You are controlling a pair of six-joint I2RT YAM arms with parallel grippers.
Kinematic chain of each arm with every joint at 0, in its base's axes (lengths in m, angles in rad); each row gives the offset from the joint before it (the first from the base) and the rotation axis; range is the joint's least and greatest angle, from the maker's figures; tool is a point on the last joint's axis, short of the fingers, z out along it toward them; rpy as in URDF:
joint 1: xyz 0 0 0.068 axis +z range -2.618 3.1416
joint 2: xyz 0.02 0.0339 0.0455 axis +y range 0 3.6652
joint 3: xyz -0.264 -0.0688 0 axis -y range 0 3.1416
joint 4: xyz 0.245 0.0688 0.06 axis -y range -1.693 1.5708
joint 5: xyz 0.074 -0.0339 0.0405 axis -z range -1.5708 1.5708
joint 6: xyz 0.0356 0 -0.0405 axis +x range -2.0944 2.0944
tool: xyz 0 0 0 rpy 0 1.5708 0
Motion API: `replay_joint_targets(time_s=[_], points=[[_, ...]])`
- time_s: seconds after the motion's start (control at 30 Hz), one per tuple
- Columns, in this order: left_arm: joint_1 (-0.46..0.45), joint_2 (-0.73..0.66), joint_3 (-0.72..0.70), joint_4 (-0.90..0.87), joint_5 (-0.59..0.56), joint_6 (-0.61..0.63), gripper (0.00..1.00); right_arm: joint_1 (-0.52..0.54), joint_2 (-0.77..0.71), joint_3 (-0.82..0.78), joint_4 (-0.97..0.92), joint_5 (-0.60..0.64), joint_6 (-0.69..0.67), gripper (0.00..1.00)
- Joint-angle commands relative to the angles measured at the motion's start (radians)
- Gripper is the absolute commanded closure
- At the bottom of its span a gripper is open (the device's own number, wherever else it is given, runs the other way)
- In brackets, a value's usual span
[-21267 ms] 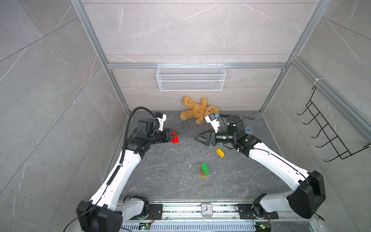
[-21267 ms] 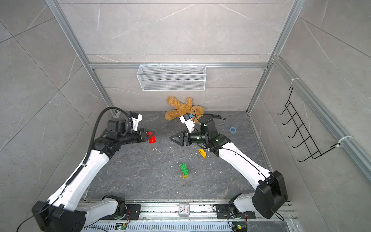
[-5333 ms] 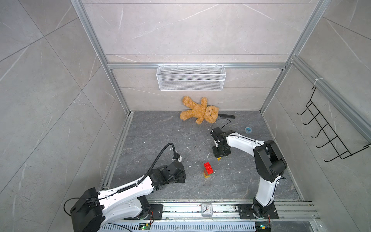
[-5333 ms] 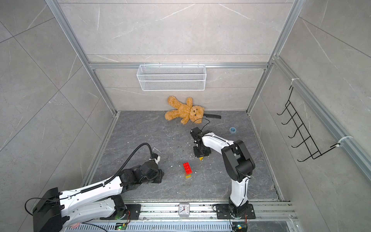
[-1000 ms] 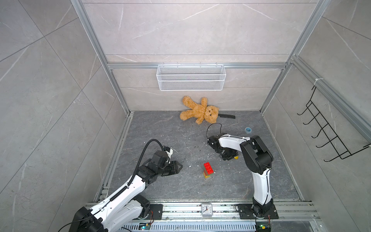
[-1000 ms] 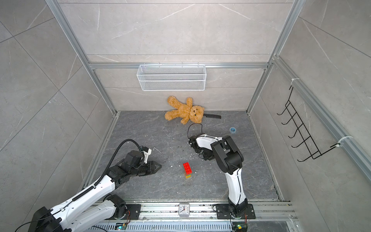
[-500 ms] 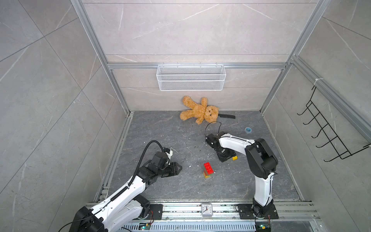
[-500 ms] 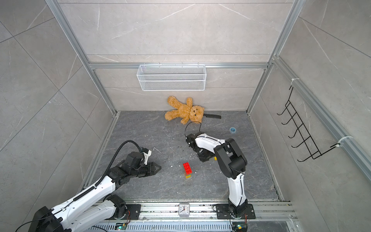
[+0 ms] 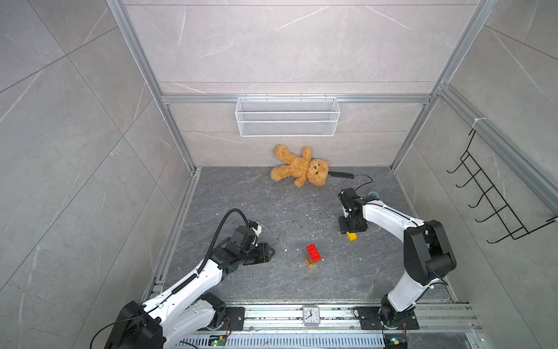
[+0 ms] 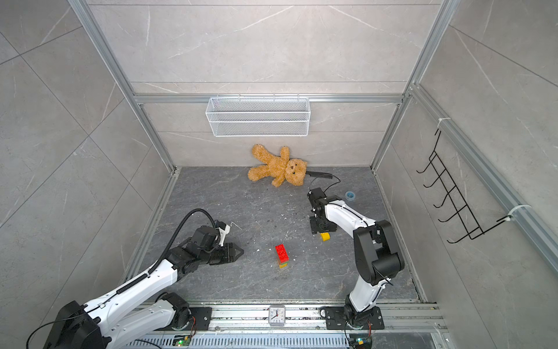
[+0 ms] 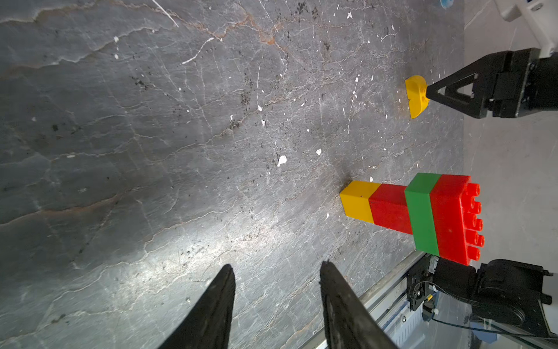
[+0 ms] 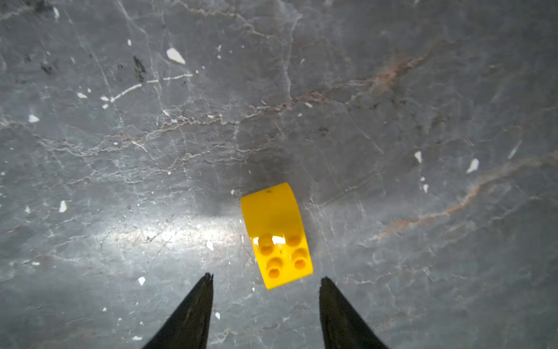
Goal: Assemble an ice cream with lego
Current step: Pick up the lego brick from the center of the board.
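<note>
Yellow rounded-top brick (image 12: 276,235) just ahead of the right gripper (image 12: 266,277), jaws parted, empty.

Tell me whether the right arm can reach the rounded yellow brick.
Probably yes: the right tool hangs right by the rounded yellow brick, jaws open, with nothing between them and only floor around it.

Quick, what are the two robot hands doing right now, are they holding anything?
Left hand: open, holding nothing.
Right hand: open, holding nothing; the yellow rounded brick lies loose just ahead of it.
</note>
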Motion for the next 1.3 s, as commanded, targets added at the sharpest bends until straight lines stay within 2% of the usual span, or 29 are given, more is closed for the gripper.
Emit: replay_joint_targets(time_s=[0.0,0.23,0.47,0.87,1.27], points=[[0.007,0.009,0.038,0.024,0.017,0.015,0.50,-0.007,0.032,-0.005,0.034,-0.006,-0.058,0.45],[0.007,0.017,0.046,0.021,0.020,0.018,0.49,-0.054,0.044,-0.018,0.055,0.002,-0.047,0.46],[0.007,0.022,0.052,0.018,0.025,0.025,0.49,-0.072,0.059,-0.046,0.079,-0.109,-0.044,0.46],[0.007,0.003,0.049,0.000,0.012,0.019,0.48,-0.070,0.011,-0.086,0.079,-0.099,0.009,0.57],[0.007,0.009,0.051,-0.005,0.011,0.021,0.48,-0.070,0.033,-0.064,0.076,-0.078,0.018,0.52]])
